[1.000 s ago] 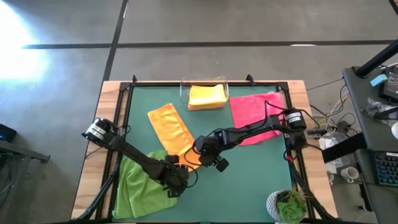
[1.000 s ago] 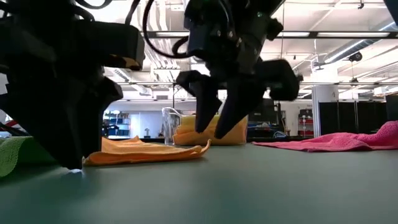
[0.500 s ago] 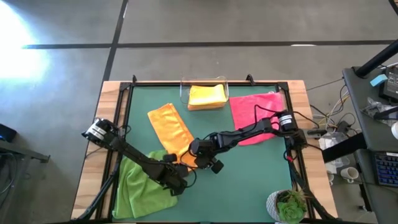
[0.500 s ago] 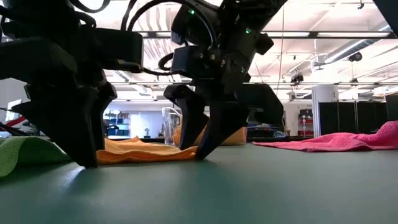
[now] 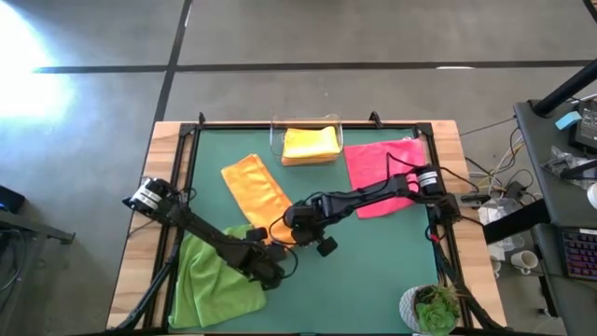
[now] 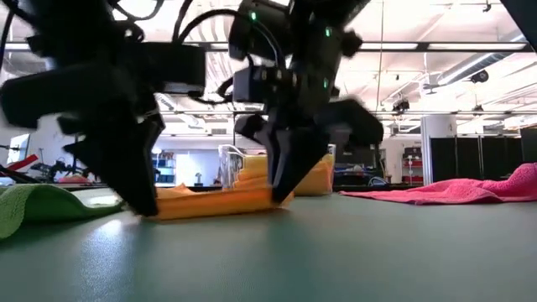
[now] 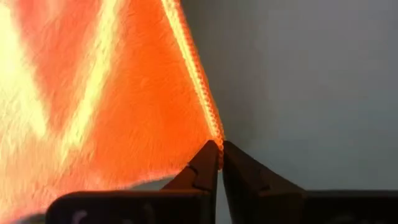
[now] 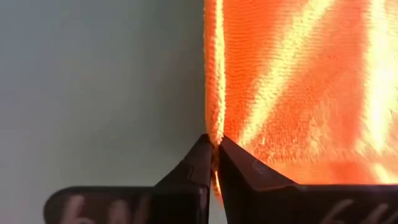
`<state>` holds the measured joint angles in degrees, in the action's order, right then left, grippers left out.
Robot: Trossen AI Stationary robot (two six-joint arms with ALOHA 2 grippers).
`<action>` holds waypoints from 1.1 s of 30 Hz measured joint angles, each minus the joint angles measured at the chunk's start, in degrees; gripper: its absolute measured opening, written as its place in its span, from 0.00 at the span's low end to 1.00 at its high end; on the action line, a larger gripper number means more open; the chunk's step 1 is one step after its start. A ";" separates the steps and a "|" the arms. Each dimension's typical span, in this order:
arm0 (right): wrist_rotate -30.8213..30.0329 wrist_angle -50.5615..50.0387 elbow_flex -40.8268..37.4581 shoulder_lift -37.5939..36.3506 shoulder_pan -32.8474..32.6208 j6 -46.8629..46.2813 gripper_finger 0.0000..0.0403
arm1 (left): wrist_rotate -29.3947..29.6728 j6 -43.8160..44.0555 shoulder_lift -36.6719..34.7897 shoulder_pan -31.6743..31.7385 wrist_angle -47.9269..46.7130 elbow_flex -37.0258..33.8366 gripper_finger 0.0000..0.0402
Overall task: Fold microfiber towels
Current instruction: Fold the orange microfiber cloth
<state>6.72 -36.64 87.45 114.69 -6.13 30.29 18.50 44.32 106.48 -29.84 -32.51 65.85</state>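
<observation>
An orange microfiber towel (image 5: 259, 196) lies as a long strip on the green mat, running from far left toward the near middle. My left gripper (image 5: 261, 248) and my right gripper (image 5: 296, 231) are both shut on its near end, one at each corner. In the low view the near edge (image 6: 214, 201) spans between them. A lime green towel (image 5: 217, 278) lies crumpled at the near left. A hot pink towel (image 5: 381, 174) lies spread at the far right. A yellow towel (image 5: 311, 143) lies folded in the clear bin. My left gripper pinches the orange towel's near left corner (image 7: 214, 132) between its two fingertips, at the end of the stitched hem. The fingers come slanting down at the mat. The corner sits at mat level, and the rest of the towel lies flat beyond it. My right gripper pinches the orange towel's near right corner (image 8: 213, 134) between its two fingertips, on the hemmed side edge. The fingers point down from above. The corner stays low by the mat, with the towel stretching away from the fingers.
The clear plastic bin (image 5: 276, 138) stands at the mat's far middle edge. A potted plant (image 5: 431, 309) sits at the near right corner. A black frame (image 5: 436, 224) borders the mat. Bare mat (image 5: 382, 261) lies to the near right of the grippers.
Both grippers have moved onto the orange towel's near end and shut on its two corners. My right gripper has come down a little. The near edge now runs straight between them.
</observation>
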 joint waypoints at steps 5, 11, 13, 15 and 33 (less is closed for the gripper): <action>0.91 -13.36 5.59 -1.32 -0.63 -5.33 0.02 | -0.45 1.92 -1.61 -0.01 0.35 3.99 0.00; 1.21 -23.20 10.21 -3.42 -2.82 -10.60 0.02 | -2.66 2.07 -3.10 -0.07 -0.05 10.55 0.00; 1.25 -26.47 11.96 -4.02 -3.70 -12.99 0.02 | -3.61 2.21 -3.29 -0.12 -0.05 13.31 0.00; 1.26 -29.12 13.86 -4.89 -4.73 -14.88 0.02 | -4.51 2.89 -3.35 -0.36 -1.97 16.19 0.00; -13.23 -15.52 19.73 -4.58 -2.16 -15.32 0.02 | 1.73 8.32 -3.50 2.14 -44.73 25.76 0.00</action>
<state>-6.51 -52.16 107.18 110.10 -8.29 14.97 20.23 52.64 102.98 -27.70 -77.25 91.62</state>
